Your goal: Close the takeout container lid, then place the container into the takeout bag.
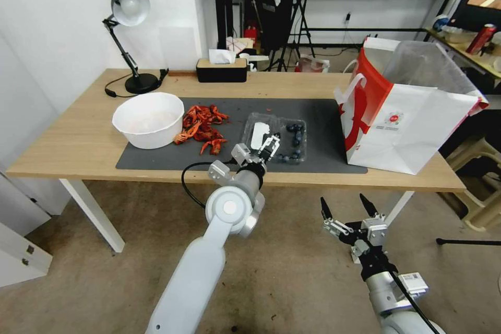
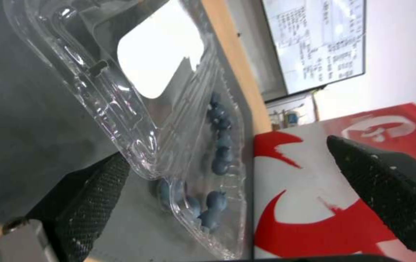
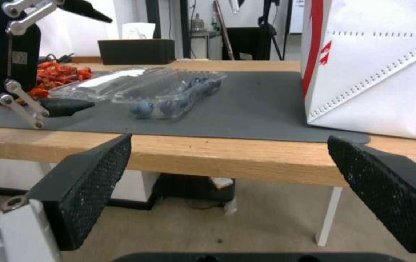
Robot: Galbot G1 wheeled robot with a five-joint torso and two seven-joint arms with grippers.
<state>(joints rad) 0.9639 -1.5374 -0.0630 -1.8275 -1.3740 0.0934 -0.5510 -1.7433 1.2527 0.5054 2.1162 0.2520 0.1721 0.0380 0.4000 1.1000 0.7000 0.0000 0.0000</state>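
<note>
Blueberries sit in the small clear plastic clamshell takeout container [image 1: 292, 142], which lies open on the dark grey mat [image 1: 323, 130] on the wooden tabletop [image 1: 78, 141]. Its clear hinged lid [image 1: 259, 133] with the white label lies folded out flat beside the berry half. My left gripper [image 1: 271, 144] hovers at that lid with its jaws spread wide, 1 finger [image 2: 89, 196] near the lid's edge. The large white paper takeout bag [image 1: 404, 115] with red sides stands upright near the container. My right gripper [image 1: 348, 207] waits in front of the tabletop edge, jaws wide.

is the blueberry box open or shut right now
Open. The lid with its white sticker lies folded out flat beside the berry half of the box, and the left gripper is at it.
</note>
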